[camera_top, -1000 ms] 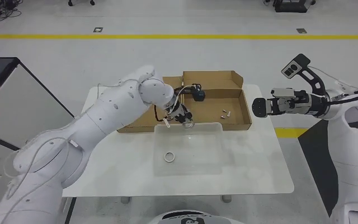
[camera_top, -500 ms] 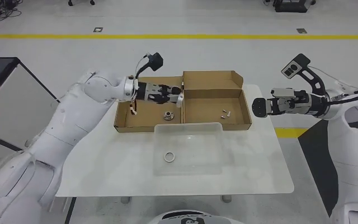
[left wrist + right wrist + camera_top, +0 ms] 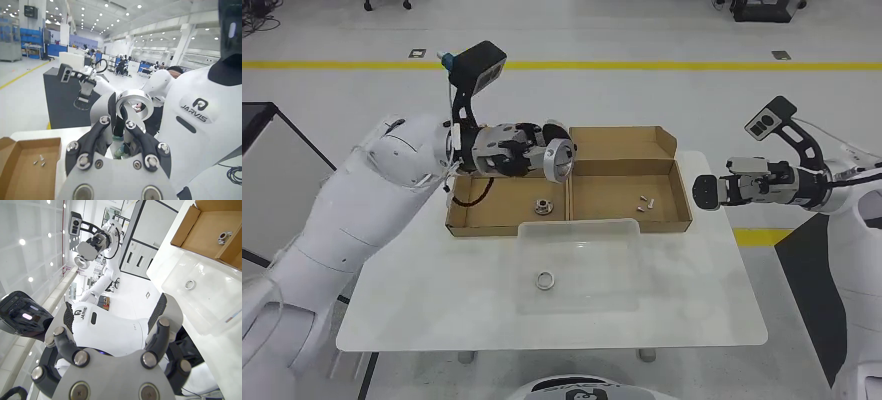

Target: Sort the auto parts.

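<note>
Ok so, biggest first: white counter, w/ a cardboard box sitting toward the back of it. The box is my reference for everything else. It's split by a divider into a left and a right compartment.

Butted up against the box's front wall there's a clear plastic tub, roughly centred on the divider.

Left hand is held up over the box, by the back end of the divider. It's pinching a big shiny metal ring: one finger sits inside the ring's hole and the other presses on the outside of the band, so it's got the ring by the wall. The right wrist cam shows the ring off the counter, not touching the box.

Right hand sits just off the box's right end, pointing toward it, fingers spread wide w/ nothing between them.

Smaller stuff:
- flanged metal hub on the floor of the left compartment, near the divider and front wall
- small metal ring lying flat in the tub, in front of the box's left compartment
- a few tiny screws in the right compartment, bunched together near its middle
</note>
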